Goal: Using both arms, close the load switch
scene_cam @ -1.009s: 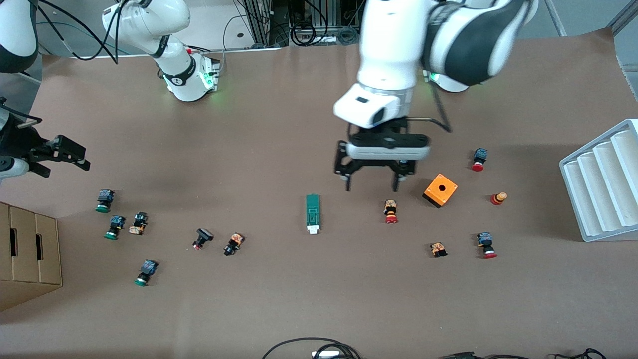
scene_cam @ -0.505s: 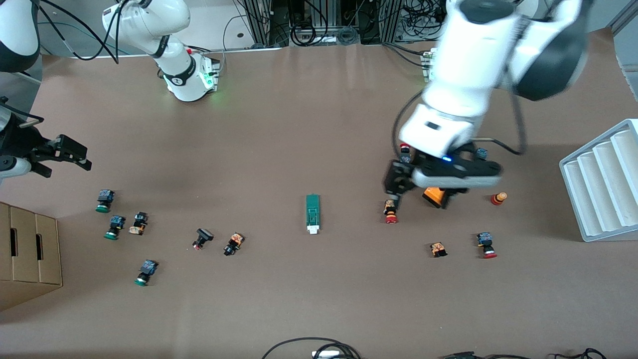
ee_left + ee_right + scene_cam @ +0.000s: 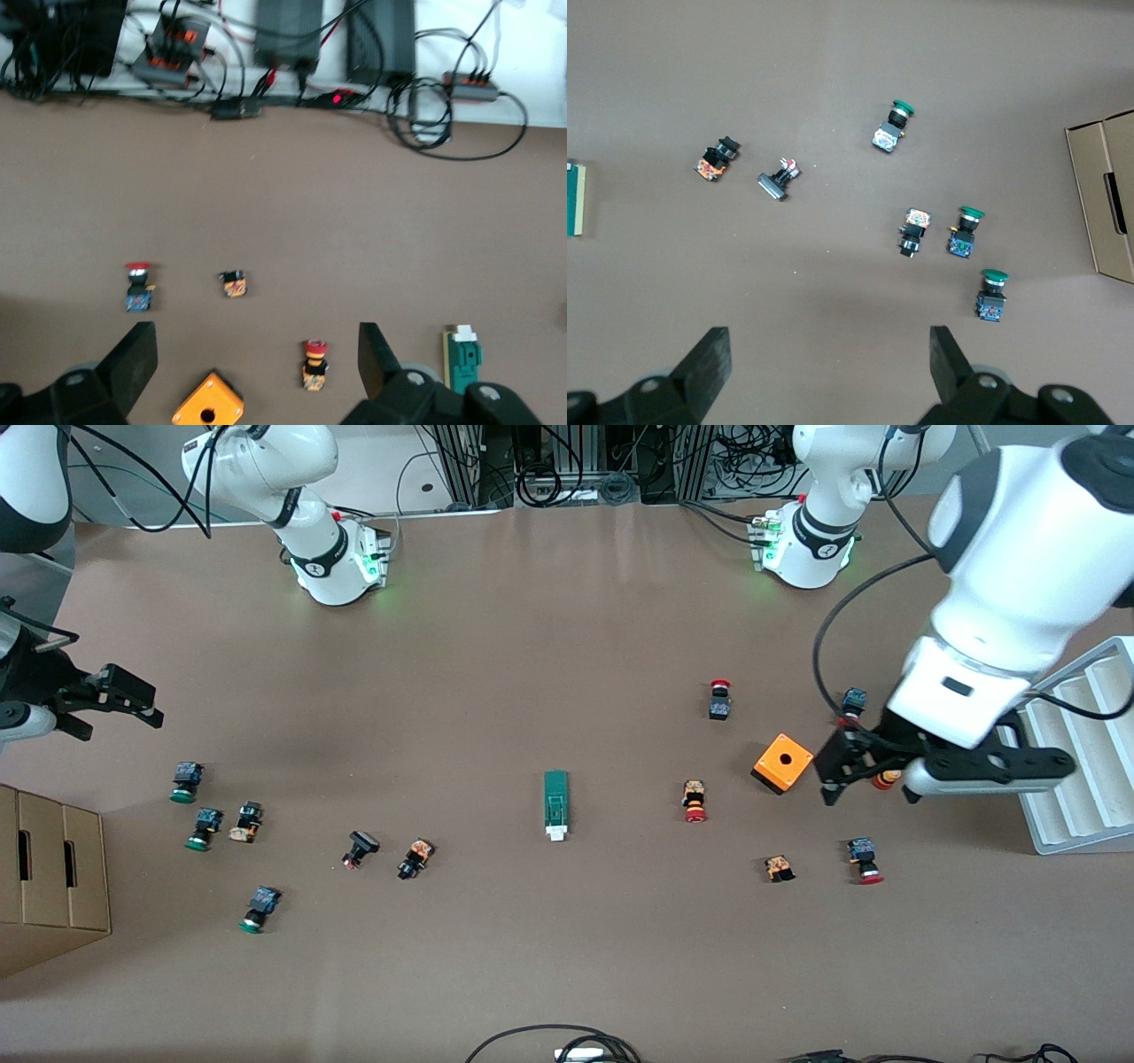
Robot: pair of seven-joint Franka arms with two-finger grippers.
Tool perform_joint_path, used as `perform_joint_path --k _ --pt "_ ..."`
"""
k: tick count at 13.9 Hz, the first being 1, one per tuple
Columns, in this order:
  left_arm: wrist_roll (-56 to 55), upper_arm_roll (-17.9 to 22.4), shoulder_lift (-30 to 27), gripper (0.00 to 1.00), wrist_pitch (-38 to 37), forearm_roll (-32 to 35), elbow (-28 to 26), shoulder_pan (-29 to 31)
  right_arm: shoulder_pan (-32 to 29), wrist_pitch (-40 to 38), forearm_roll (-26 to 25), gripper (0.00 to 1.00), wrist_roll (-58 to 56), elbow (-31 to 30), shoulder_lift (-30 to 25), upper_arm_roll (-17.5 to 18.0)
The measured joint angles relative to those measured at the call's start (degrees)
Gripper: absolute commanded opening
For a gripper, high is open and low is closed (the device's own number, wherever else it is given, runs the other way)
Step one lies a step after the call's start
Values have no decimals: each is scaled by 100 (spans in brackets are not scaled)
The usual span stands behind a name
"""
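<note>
1. The load switch (image 3: 555, 805) lies flat at the frame's centre on the bench (image 3: 532, 646).
2. The left claw (image 3: 873, 779), open and empty, hangs beside the orange box (image 3: 783, 763).
3. The right claw (image 3: 111, 695), open and empty, waits at the frame's left edge above the cardboard box (image 3: 53, 877).
4. The white tray (image 3: 1072, 779) sits at the right edge; its contents can't be made out.

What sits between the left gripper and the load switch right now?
The orange box and a red-capped push button lie on the table between the open left gripper and the load switch. Both are low; a raised approach would likely pass over them.
</note>
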Motion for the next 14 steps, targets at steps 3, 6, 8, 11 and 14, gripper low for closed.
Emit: perform_joint_path --k 3,6,8,11,14 --pt "286 115 -1 100 -477 -48 -120 252 15 0 0 100 0 1 0 0" --pt "900 152 -53 100 -846 -64 -220 658 18 0 0 100 0 1 0 0" --pt "1280 167 -103 100 -1116 -109 -236 991 19 0 0 100 0 2 0 0" --pt "1532 174 -290 100 -1346 -259 -238 1284 19 0 0 100 0 4 0 0" --pt "1535 164 -568 100 -1604 -272 -248 1304 19 0 0 100 0 4 1 0"
